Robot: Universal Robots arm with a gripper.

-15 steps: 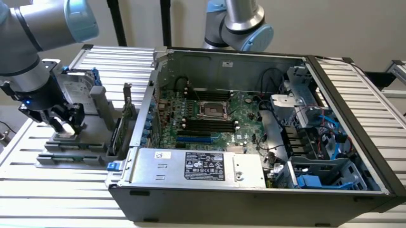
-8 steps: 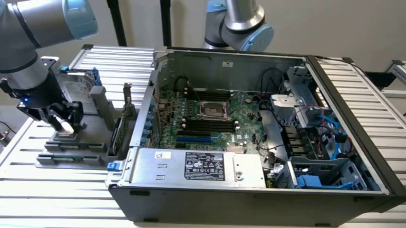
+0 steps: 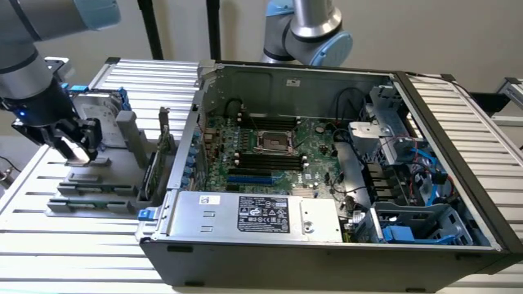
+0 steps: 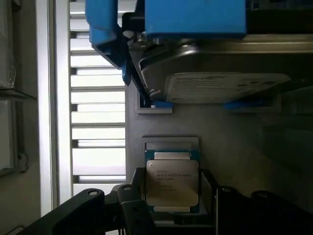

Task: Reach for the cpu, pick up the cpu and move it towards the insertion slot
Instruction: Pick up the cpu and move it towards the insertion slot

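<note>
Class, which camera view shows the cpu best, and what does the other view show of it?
The wrist view: the cpu faces the camera, its silver top and printed lettering plain. The exterior view gives merely a small pale sliver at the pincer, over the grey tray.

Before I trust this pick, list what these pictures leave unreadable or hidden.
- Wrist view: print on the cpu is too small to read.
- Wrist view: a blue bracket hides the top of the hard drive.
- Exterior view: the gripper covers most of the cpu.
- Exterior view: the insertion slot is too small to show contacts.
</note>
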